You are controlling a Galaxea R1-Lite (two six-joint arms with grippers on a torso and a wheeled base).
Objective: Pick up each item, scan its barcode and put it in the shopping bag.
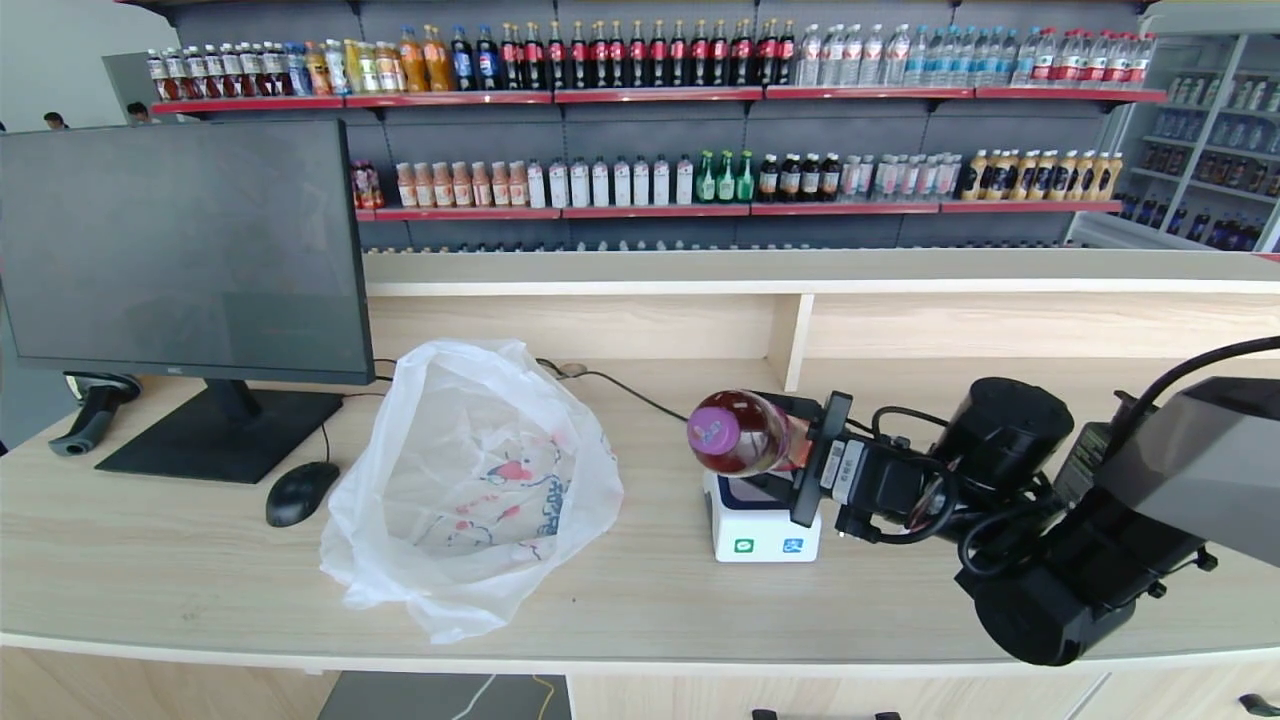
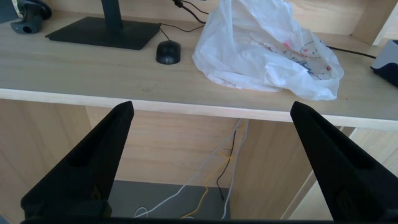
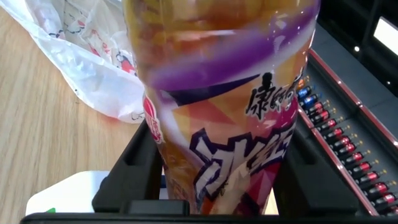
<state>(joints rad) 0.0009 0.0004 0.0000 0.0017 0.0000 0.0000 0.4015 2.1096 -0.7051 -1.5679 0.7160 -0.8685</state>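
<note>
Our right gripper [image 1: 788, 445] clamps the bottle [image 1: 740, 435] just above the scanner [image 1: 765, 528] — we judge scanning; next, the bag [image 1: 470, 480] to its left.

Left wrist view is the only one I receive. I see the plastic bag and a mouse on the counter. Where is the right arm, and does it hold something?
Observer: The right end effector is shut on a bottle of reddish drink, held lying sideways.
Operator: Is it near the scanner?
Observer: Yes, the head view shows the bottle right over the white scanner that stands on the counter.
Operator: Which way does its top point?
Observer: The purple cap points to the robot's left, toward the shopping bag, which lies apart from the scanner.
</note>
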